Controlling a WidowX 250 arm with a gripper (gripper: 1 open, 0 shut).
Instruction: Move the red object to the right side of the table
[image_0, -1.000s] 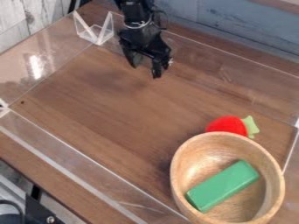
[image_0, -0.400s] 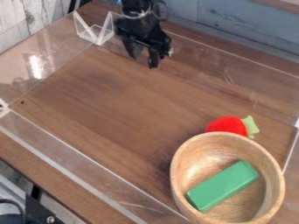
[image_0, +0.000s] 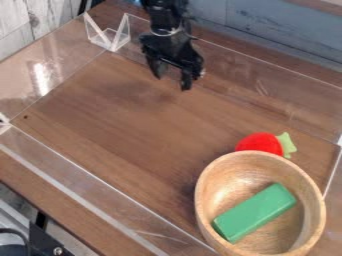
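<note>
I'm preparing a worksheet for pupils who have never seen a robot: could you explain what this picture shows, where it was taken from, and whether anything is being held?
A camera looks down at an angle on a brown wooden table. At the top, the dark machine is a robot arm; its tool hangs open, holding nothing. Near the bottom right sits a round wooden bowl with a green block inside. Just beyond the bowl is a red toy fruit with a yellow-green leaf tip, the object to be moved.
</note>
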